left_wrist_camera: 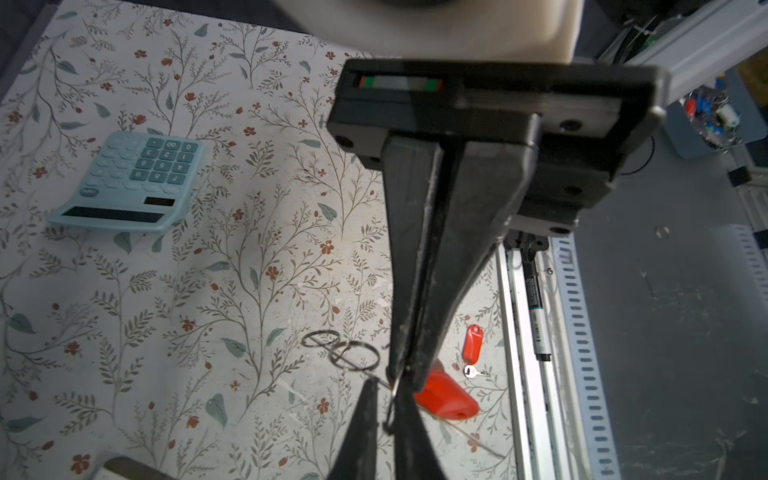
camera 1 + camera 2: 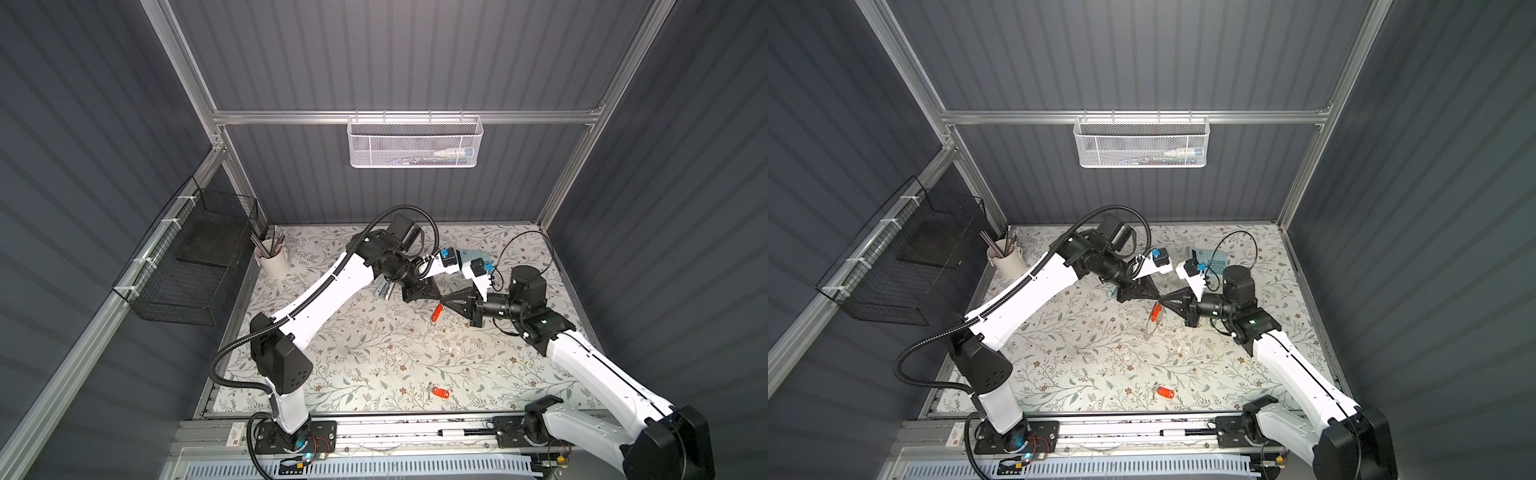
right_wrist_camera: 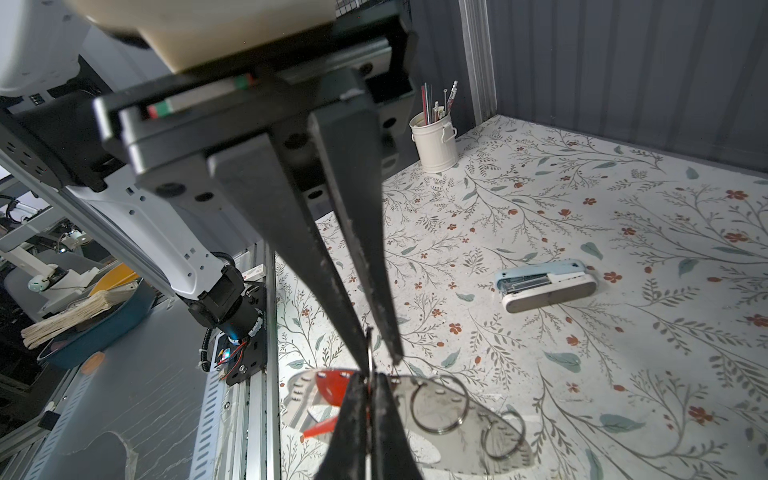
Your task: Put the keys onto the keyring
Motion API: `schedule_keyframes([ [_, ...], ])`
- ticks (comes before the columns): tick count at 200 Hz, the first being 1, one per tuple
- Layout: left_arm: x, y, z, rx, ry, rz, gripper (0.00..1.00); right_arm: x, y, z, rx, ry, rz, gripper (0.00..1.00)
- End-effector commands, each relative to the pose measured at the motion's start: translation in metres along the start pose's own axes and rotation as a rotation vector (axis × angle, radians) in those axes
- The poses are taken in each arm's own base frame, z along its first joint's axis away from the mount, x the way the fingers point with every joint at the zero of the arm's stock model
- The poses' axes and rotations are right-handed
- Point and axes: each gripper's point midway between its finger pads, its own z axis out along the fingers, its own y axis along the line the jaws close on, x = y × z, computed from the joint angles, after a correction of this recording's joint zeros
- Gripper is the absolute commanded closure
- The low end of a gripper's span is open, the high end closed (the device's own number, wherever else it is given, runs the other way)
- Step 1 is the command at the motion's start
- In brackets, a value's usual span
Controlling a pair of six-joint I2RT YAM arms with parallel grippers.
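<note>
In both top views, left claw (image 2: 439,297) and right claw (image 2: 448,301), tips touching, each pinch the wire ring (image 3: 369,353) of a red key (image 2: 436,312).

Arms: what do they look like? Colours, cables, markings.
Left arm and right arm: white shells, black joints. Left carries black ribbed conduit, right a thin black cable. Left hand and right hand: black, long tapered fingers, red-green strip.

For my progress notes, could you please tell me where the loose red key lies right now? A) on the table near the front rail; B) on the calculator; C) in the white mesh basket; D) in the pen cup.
A: the loose key lies flat on the floral table, just inside the front rail.
</note>
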Motion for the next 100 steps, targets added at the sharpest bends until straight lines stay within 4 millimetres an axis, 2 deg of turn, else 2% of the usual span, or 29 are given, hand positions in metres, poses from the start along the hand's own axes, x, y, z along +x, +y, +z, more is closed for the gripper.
schedule_keyframes([
  [1,-0.009,-0.003,-0.002,0.005,-0.026,0.007,1.00,-0.011,0.009,0.000,-0.036,-0.024,-0.033,1.00],
  [12,-0.014,-0.001,-0.004,-0.019,-0.052,0.008,1.00,-0.011,0.007,-0.001,-0.020,-0.027,-0.026,1.00],
  [34,-0.019,0.000,-0.011,-0.068,-0.106,0.004,1.00,-0.015,0.001,-0.006,0.037,-0.057,-0.003,0.82],
  [60,-0.033,-0.005,-0.027,-0.118,-0.210,0.024,1.00,-0.025,-0.010,-0.022,0.133,-0.145,0.035,0.72],
  [100,-0.046,-0.012,-0.037,-0.137,-0.364,0.007,1.00,-0.039,-0.012,-0.046,0.211,-0.235,0.068,0.58],
])
